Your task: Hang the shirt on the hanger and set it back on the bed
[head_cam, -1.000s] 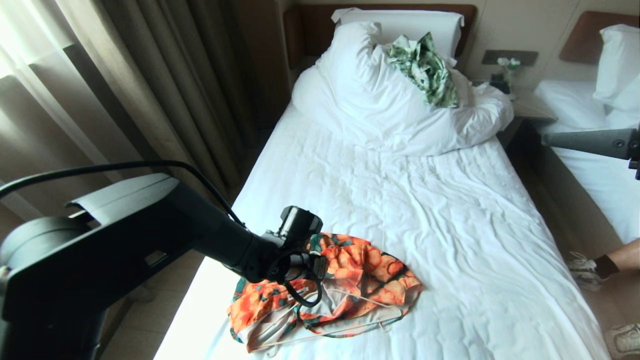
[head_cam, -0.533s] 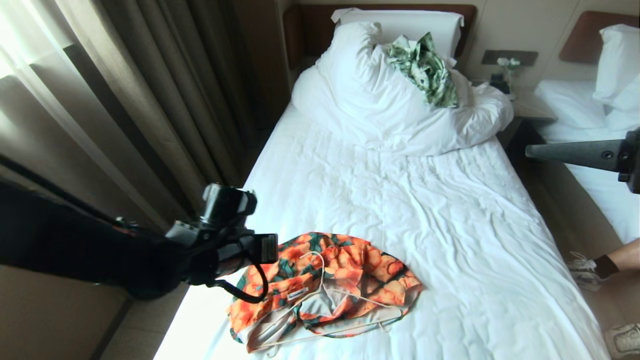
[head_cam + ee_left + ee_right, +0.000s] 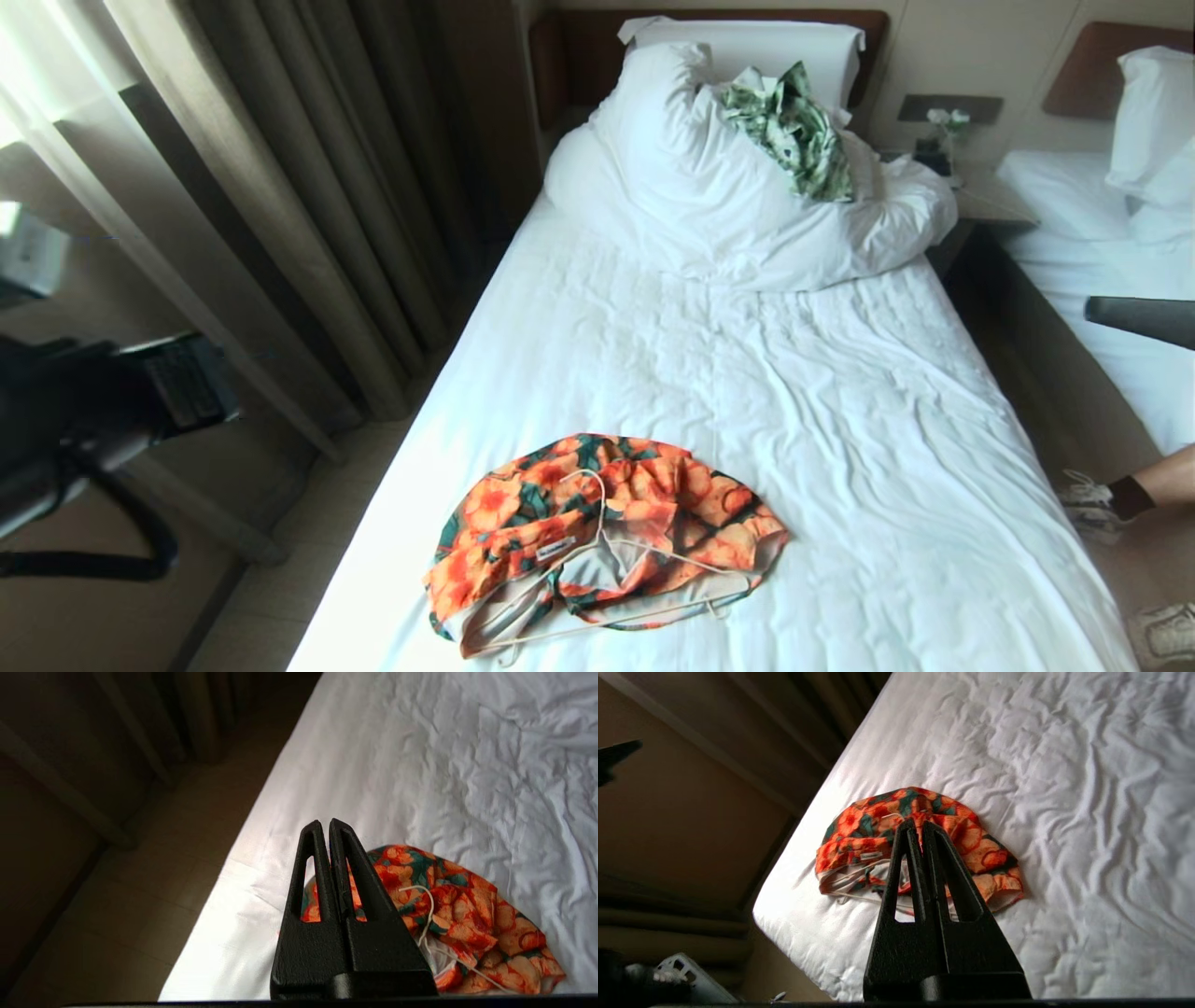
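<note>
Both grippers are closed on nothing: left gripper (image 3: 325, 823) off the bed's (image 3: 840, 448) left edge, right gripper (image 3: 917, 825) up over it. Floral shirt (image 3: 523, 504) lies bunched nr the foot w/ the wire hanger (image 3: 597, 546) across it, hook on top.

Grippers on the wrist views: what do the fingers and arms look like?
Both the left gripper and the right gripper have matte black, tapered fingers with long slot cut-outs, on a shared black base. In the head view, the left arm is black, with a looping black cable.
</note>
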Available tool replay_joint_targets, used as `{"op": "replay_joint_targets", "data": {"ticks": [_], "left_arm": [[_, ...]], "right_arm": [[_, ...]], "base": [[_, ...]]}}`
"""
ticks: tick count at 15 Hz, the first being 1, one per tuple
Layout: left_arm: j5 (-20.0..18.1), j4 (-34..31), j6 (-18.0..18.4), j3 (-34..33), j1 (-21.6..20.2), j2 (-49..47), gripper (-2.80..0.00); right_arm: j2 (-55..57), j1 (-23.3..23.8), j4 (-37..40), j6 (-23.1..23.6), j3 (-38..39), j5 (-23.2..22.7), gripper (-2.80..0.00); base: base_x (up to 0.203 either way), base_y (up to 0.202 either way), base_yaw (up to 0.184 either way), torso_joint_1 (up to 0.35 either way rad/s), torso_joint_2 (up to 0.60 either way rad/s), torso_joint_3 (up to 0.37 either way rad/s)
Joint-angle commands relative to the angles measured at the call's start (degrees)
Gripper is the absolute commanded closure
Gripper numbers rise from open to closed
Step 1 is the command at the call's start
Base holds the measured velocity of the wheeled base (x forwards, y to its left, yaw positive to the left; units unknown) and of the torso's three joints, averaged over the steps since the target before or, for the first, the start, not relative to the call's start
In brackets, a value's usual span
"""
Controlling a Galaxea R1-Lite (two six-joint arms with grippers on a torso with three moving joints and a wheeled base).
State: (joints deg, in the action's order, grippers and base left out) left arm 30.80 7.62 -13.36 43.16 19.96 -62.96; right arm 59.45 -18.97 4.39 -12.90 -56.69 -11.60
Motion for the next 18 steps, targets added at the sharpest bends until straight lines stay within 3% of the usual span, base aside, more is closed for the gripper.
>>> {"op": "replay_joint_targets", "data": {"ticks": [1,5,9,10,12,15,18], "left_arm": [[1.87,-2.26,0.08,-0.22,-1.26,12.27,0.0],[4.27,-6.69,3.13,-0.32,-9.41,29.45,0.0],[4.01,-7.04,11.65,-0.67,-19.89,41.54,0.0],[2.04,-6.99,13.58,-1.53,-21.75,44.02,0.0],[-2.28,-7.32,15.48,-4.68,-22.41,48.66,0.0],[-4.41,-7.55,20.03,-11.89,-20.1,54.5,0.0],[-12.17,-7.7,21.2,-18.02,-19.71,58.09,0.0]], "right_arm": [[-5.99,-0.79,0.1,-0.03,2.19,4.29,0.0],[-18.82,-0.84,8.45,-0.03,2.46,11.15,0.0],[-29.79,6.25,21.32,-0.1,-0.82,12.94,0.0],[-31.72,6.7,23.11,-0.11,-0.95,12.66,0.0],[-34.94,6.97,25.57,-0.03,-1.04,12.43,0.0],[-40.45,7.02,29.25,0.42,1.38,12.21,0.0],[-43.52,9.2,29.84,1.65,4.95,12.49,0.0]], "base": [[0.0,0.0,0.0,0.0,0.0,0.0],[0.0,0.0,0.0,0.0,0.0,0.0],[0.0,0.0,0.0,0.0,0.0,0.0],[0.0,0.0,0.0,0.0,0.0,0.0],[0.0,0.0,0.0,0.0,0.0,0.0],[0.0,0.0,0.0,0.0,0.0,0.0],[0.0,0.0,0.0,0.0,0.0,0.0]]}}
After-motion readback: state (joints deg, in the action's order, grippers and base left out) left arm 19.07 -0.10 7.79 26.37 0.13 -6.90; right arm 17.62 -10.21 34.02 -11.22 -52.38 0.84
